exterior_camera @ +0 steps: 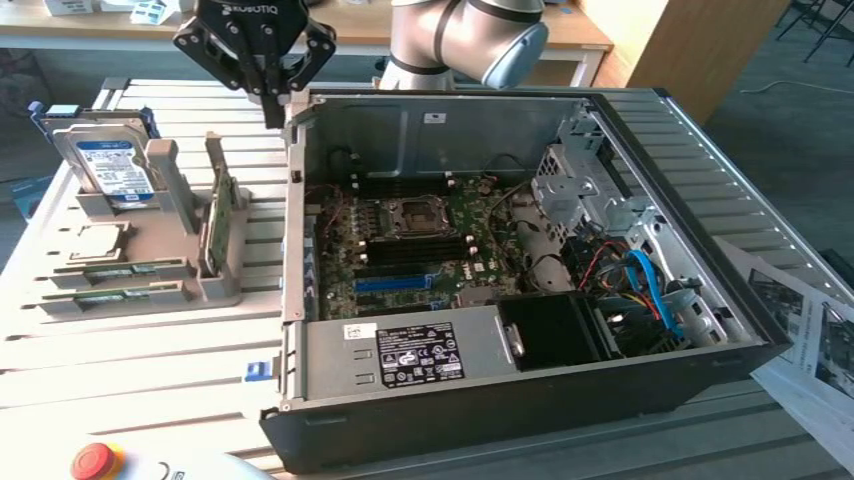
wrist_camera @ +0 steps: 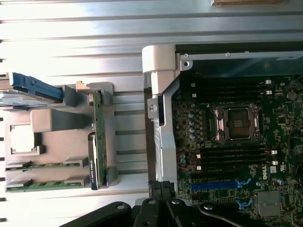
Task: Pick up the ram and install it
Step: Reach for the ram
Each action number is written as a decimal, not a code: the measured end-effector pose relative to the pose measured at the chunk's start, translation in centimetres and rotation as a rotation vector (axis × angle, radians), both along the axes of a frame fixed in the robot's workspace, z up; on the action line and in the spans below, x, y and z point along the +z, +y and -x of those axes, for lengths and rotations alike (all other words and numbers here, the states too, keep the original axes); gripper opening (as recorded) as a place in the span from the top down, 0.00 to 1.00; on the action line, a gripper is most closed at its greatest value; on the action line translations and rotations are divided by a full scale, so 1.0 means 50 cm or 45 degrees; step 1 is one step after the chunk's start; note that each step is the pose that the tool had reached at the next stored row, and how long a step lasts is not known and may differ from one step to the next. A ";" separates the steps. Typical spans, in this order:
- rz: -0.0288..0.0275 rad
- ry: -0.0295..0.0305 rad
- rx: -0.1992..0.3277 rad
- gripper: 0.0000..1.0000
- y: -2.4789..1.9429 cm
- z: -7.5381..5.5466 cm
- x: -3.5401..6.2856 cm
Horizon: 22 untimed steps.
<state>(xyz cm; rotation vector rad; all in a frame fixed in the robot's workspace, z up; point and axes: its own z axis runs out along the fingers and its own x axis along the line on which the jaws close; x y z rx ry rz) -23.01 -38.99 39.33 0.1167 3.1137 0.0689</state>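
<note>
The ram is a thin green stick standing on edge in a grey holder at the exterior view's left, beside the open computer case. In the wrist view the ram is one of the two green strips across the holder's front. My gripper hangs high above the case's back corner, behind the holder, and is shut with nothing in it. Its dark fingertips sit over the case wall in the wrist view. The motherboard lies exposed, with black memory slots beside the processor socket.
A silver hard drive stands in the holder's back. A processor chip and two green ram sticks lie in its front. A blue slot crosses the board. A red stop button and papers sit near the table edges.
</note>
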 end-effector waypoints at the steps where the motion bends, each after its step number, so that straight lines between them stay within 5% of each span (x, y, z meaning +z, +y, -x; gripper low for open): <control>1: -0.0001 -0.0002 0.000 0.89 0.0004 0.004 0.000; 22: 0.0000 0.0000 0.000 0.89 0.0108 0.075 0.000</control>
